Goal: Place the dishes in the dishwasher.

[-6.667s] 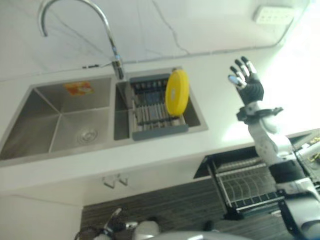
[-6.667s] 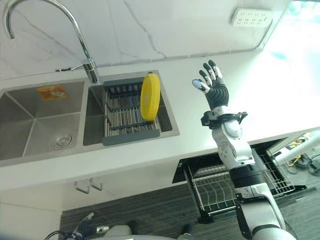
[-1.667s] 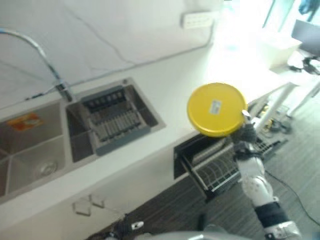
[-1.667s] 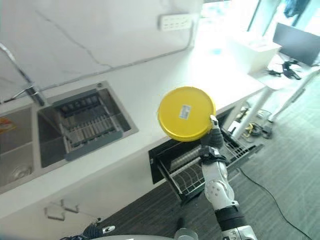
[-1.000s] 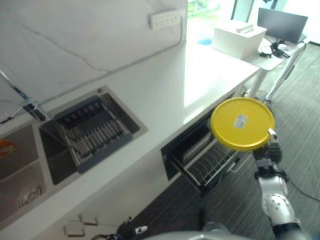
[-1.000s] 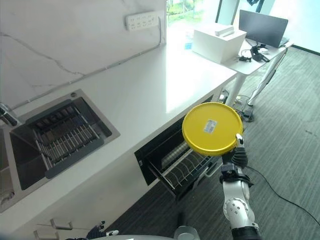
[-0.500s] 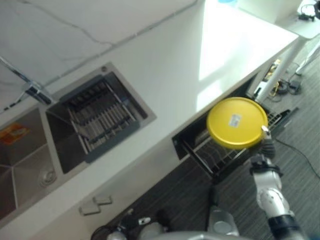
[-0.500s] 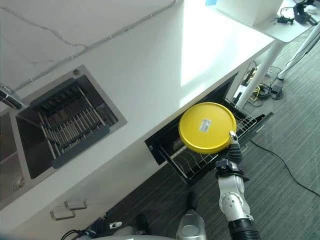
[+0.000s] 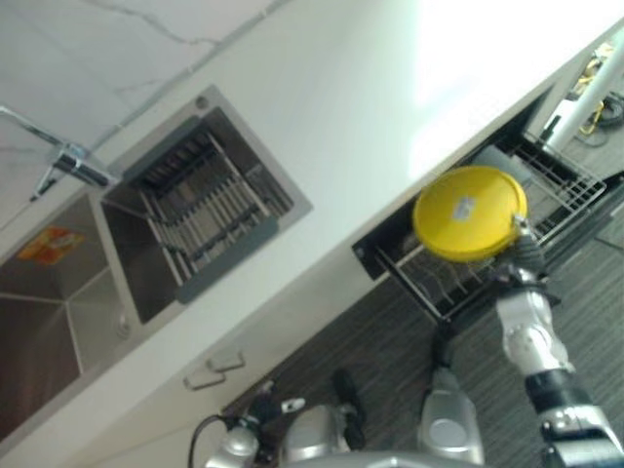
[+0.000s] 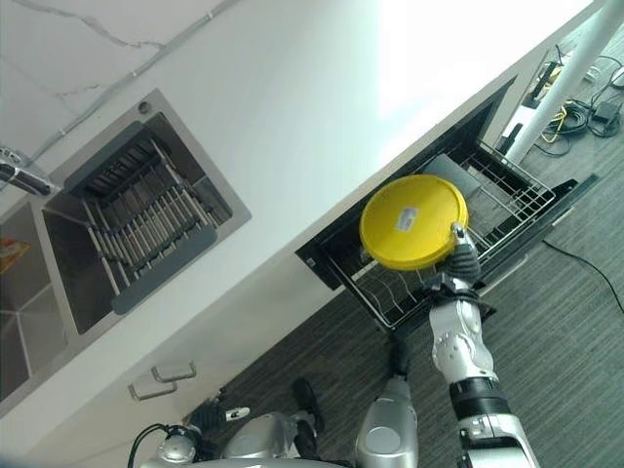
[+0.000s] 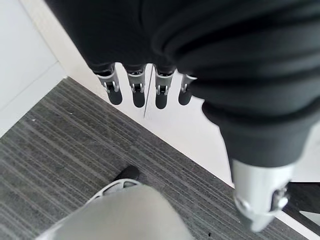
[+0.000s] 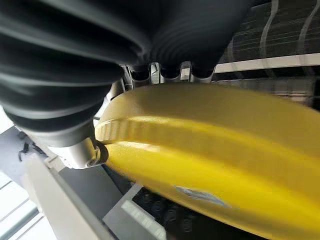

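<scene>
A round yellow plate [image 10: 414, 222] with a small white sticker is held on edge in my right hand [image 10: 460, 259], its underside facing the camera. The plate hangs just above the pulled-out wire rack [image 10: 508, 190] of the dishwasher under the white counter [image 9: 390, 88]. In the right wrist view the fingers curl behind the plate's rim [image 12: 200, 145] and the thumb [image 12: 86, 153] presses on its near side. My left hand [image 11: 145, 90] hangs over the dark striped floor with straight fingers and holds nothing.
A double steel sink [image 9: 58, 292] with a grey drying rack [image 9: 205, 210] and a faucet [image 9: 68, 161] lies at the left. Cabinet handles [image 10: 161, 380] sit below the counter front. A white table leg [image 10: 546, 83] and cables stand beyond the dishwasher.
The plate left the sink's drying rack in my right hand and came down over the open dishwasher rack. The camera has swung and tilted, so the whole scene has shifted.
</scene>
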